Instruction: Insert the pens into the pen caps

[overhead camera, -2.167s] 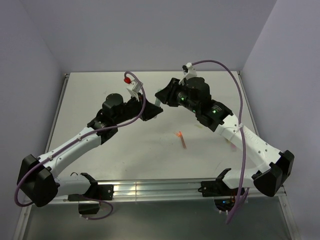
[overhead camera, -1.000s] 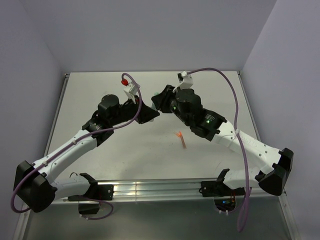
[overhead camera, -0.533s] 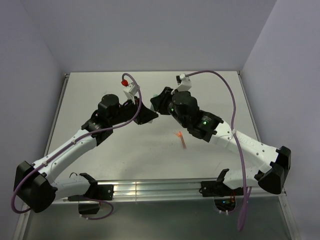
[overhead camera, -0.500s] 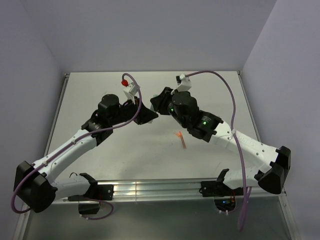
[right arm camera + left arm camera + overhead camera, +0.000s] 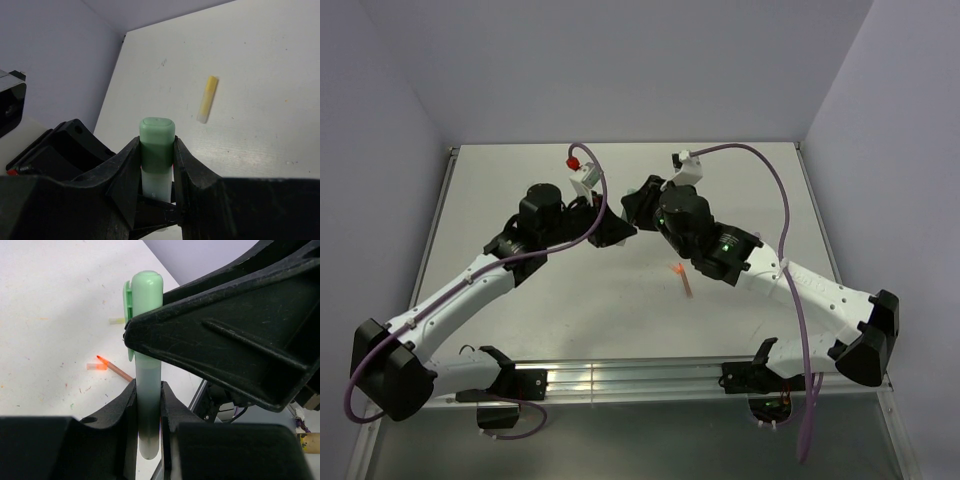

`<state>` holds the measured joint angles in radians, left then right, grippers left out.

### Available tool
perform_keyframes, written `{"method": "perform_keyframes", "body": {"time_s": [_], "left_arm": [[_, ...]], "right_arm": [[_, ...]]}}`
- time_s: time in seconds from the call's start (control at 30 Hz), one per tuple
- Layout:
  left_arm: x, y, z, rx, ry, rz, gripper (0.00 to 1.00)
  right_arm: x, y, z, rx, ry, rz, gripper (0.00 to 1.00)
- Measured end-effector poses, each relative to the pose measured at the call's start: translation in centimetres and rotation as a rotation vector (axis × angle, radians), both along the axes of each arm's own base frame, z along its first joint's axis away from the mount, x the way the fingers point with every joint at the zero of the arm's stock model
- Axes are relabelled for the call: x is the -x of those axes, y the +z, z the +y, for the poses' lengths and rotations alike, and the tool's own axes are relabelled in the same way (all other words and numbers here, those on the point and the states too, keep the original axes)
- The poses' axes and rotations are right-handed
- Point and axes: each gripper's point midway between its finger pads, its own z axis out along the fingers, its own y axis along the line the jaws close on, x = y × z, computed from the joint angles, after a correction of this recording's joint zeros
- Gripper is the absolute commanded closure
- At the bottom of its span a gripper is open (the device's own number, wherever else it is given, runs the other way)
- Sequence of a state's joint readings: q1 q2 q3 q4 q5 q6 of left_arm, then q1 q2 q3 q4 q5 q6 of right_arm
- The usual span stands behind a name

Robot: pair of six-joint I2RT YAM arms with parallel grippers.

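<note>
The two grippers meet above the middle of the table. My left gripper (image 5: pixel 149 390) (image 5: pixel 615 232) is shut on the pale body of a mint-teal pen (image 5: pixel 148 405), held upright in the left wrist view. My right gripper (image 5: pixel 157 150) (image 5: pixel 638 205) is shut on the mint green pen cap (image 5: pixel 157 140) (image 5: pixel 145 290), which sits over that pen's end. How deep the pen sits in the cap is hidden by the fingers. An orange-red pen (image 5: pixel 682 279) (image 5: pixel 114 369) lies loose on the table. A yellow pen (image 5: pixel 206 99) lies flat farther off.
The white table (image 5: pixel 570 300) has a raised metal rail (image 5: pixel 620 378) along its near edge and grey walls on three sides. Purple cables (image 5: pixel 790 230) loop over both arms. A small pale yellow piece (image 5: pixel 117 320) lies on the table.
Since the earliest frame the right gripper has moved left to meet the left gripper. Over the last second the right forearm has sunk slightly, and both grips are unchanged.
</note>
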<state>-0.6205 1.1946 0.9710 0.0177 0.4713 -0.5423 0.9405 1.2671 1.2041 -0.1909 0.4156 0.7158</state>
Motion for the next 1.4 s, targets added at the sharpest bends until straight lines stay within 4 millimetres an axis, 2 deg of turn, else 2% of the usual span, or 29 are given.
{"method": "perform_keyframes", "body": {"time_s": [0.33, 0.43, 0.47, 0.5, 0.53, 0.57, 0.67, 0.73, 0.87, 0.97, 1.03, 1.1, 1.17, 1.27, 1.3, 1.4], "left_arm": [[0.0, -1.2, 0.0, -0.033, -0.005, 0.042, 1.00], [0.1, -1.3, -0.2, -0.032, -0.019, 0.047, 1.00], [0.1, -1.3, -0.4, -0.030, -0.027, 0.048, 1.00], [0.1, -1.1, -0.5, -0.023, -0.033, 0.042, 1.00], [0.0, -0.8, -0.7, -0.017, -0.036, 0.035, 1.00], [-0.3, -0.3, -0.9, -0.008, -0.038, 0.024, 1.00], [-2.3, 1.1, -1.2, 0.019, 0.019, -0.030, 1.00], [-4.0, 0.8, -0.8, 0.009, 0.084, -0.032, 1.00], [-7.3, -2.5, -0.1, -0.081, 0.208, 0.037, 1.00], [-10.4, -5.5, -0.1, -0.204, 0.298, 0.120, 1.00], [-12.6, -7.4, -0.2, -0.280, 0.356, 0.153, 1.00], [-14.4, -9.5, 0.2, -0.361, 0.409, 0.190, 1.00], [-15.4, -12.4, 1.0, -0.457, 0.456, 0.237, 0.97], [-16.8, -16.1, 1.9, -0.586, 0.498, 0.289, 0.93], [-17.3, -17.2, 2.1, -0.622, 0.509, 0.300, 0.88], [-17.8, -20.6, 3.1, -0.732, 0.528, 0.331, 0.86]], "right_arm": [[0.0, -1.1, 0.0, 0.040, -0.022, 0.014, 1.00], [0.1, -1.1, -0.3, 0.058, -0.028, 0.021, 0.82], [0.1, -0.9, -0.5, 0.065, -0.030, 0.024, 0.74], [0.0, -0.7, -0.7, 0.070, -0.031, 0.027, 0.70], [-0.2, -0.2, -1.0, 0.070, -0.031, 0.027, 0.62], [-0.5, 0.3, -1.3, 0.070, -0.030, 0.026, 0.59], [-1.1, 2.3, -2.4, 0.055, -0.004, 0.030, 0.46], [-1.3, 3.6, -3.6, 0.051, 0.000, 0.024, 0.41], [-2.2, 7.5, -6.8, 0.015, -0.043, -0.031, 0.37], [-2.3, 8.6, -9.4, 0.009, -0.076, -0.052, 0.37], [-2.1, 8.5, -10.7, 0.014, -0.093, -0.056, 0.37], [-1.9, 7.5, -11.9, 0.025, -0.106, -0.042, 0.37], [-1.7, 5.5, -12.8, 0.043, -0.109, -0.013, 0.37], [-1.6, 1.6, -13.4, 0.093, -0.101, 0.059, 0.37], [-1.6, 0.5, -13.4, 0.110, -0.097, 0.079, 0.37], [-1.8, -3.5, -13.5, 0.179, -0.084, 0.158, 0.37]]}}
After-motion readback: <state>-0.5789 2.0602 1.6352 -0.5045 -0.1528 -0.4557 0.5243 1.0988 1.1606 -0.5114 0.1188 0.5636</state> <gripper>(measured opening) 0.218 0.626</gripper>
